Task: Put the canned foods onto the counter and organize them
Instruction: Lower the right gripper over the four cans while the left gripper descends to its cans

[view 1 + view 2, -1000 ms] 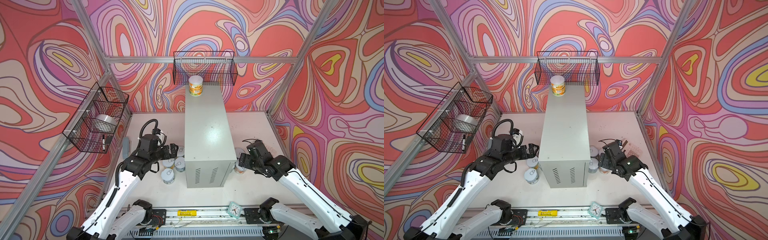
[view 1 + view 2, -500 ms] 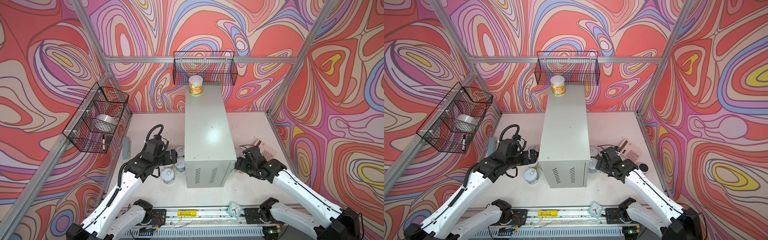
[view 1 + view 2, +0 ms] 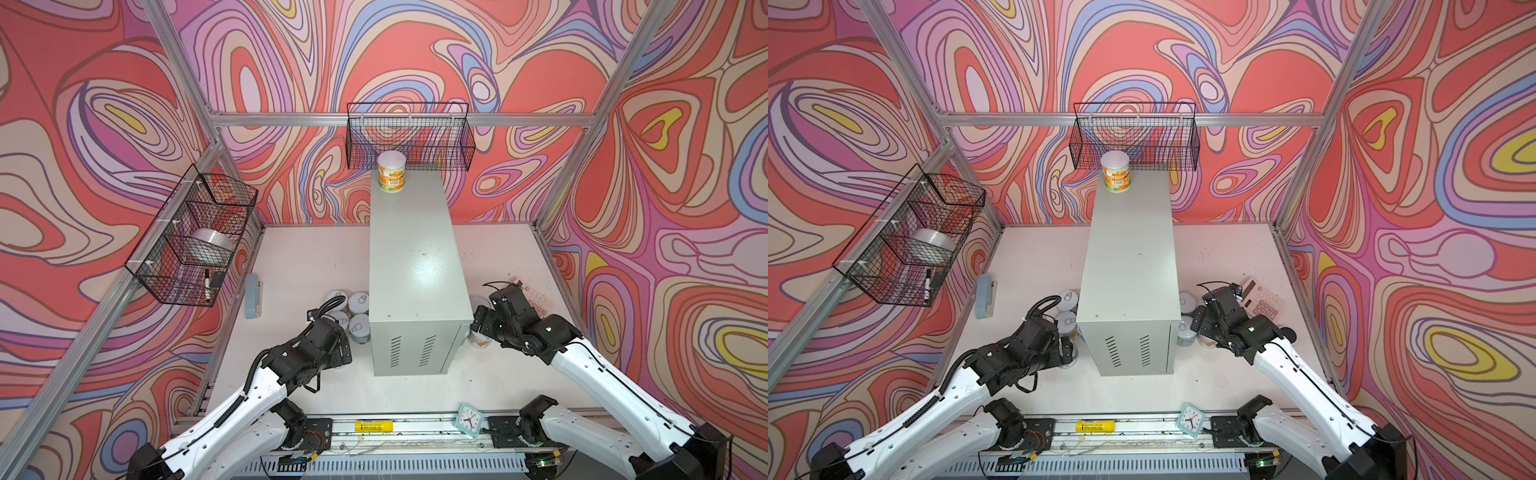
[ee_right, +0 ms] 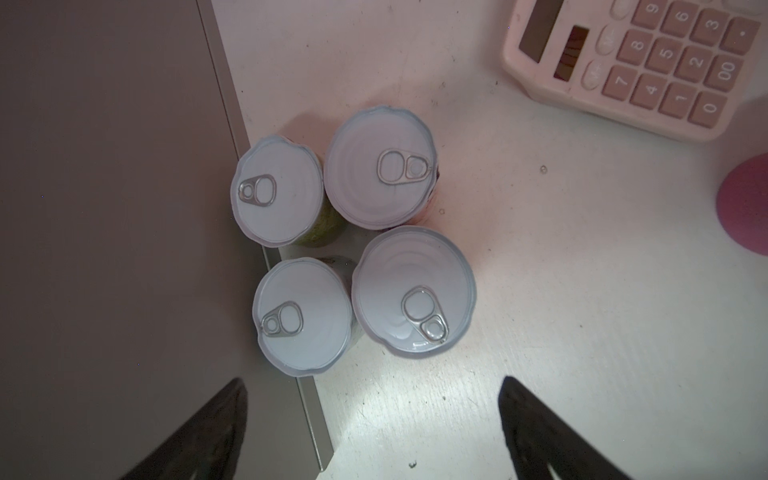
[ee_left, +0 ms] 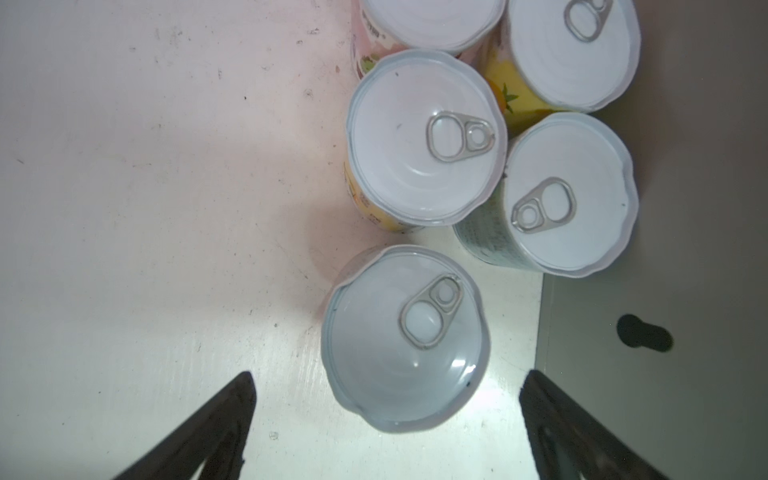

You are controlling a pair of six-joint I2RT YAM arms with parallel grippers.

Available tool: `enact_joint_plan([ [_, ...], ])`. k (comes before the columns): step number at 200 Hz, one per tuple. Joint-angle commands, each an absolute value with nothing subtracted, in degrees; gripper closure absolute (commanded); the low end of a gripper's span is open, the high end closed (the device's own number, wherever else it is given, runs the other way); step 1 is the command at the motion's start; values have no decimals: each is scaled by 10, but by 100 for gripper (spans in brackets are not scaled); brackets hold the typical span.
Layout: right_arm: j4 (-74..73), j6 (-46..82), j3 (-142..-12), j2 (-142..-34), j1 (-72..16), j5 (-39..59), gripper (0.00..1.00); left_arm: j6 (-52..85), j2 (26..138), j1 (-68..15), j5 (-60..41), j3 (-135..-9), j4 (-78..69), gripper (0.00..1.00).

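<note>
- Your left gripper (image 5: 386, 374) is spread wide and holds nothing. It hangs over the nearest can (image 5: 405, 336) of five cans (image 5: 426, 137) clustered upright on the desk (image 5: 145, 208), just beside the grey box (image 3: 411, 257).
- Your right gripper (image 4: 372, 379) is spread wide too and empty. It hangs above four cans (image 4: 413, 291) standing close together at the box's other side, near a pink calculator (image 4: 636, 62).
- One orange-labelled can (image 3: 391, 171) stands upright at the far end of the box's top.

The pale pink plastic calculator (image 4: 648, 62), lying right of the grey box on the white tabletop (image 4: 561, 257), has keys marked 0 to 9 and 00.
</note>
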State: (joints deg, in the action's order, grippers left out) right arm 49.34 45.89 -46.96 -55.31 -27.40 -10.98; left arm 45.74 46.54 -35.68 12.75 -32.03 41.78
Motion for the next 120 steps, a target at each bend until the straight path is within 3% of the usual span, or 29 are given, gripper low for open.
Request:
enact_joint_plan([
  [1,504,450,-474,-543,-273,-125,2,484,475,-359,155,-313,363,0],
  [120,477,441,-451,-545,-273,-120,3,496,555,-360,154,-250,254,5],
])
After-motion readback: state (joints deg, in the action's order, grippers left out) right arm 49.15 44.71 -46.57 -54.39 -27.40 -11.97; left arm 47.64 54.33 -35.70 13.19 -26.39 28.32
